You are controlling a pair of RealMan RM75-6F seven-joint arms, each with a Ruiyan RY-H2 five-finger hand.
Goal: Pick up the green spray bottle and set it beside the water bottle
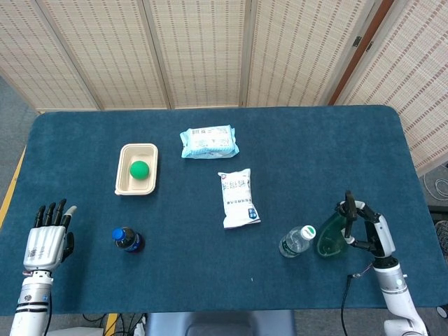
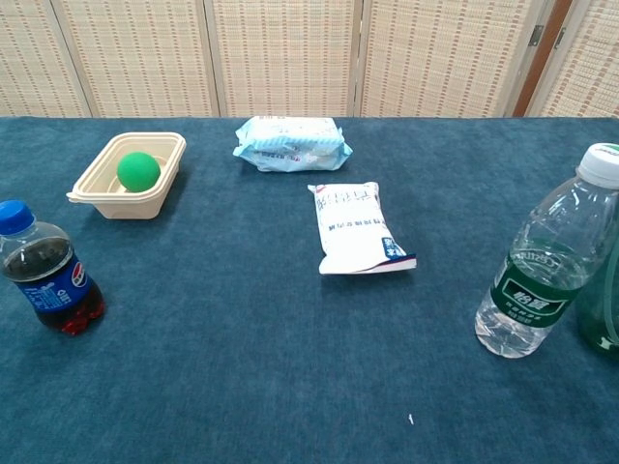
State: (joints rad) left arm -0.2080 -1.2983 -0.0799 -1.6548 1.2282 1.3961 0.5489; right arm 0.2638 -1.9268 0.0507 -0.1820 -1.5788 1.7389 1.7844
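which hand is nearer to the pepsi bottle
Left. The left hand is open near the table's left edge, just left of the pepsi bottle. The right hand is far across the table, holding the green spray bottle beside the water bottle.

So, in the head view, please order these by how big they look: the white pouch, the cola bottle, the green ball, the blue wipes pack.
Largest to smallest as they appear:
1. blue wipes pack and white pouch, too alike to rank
2. cola bottle, seen from above, so its height is hidden
3. green ball
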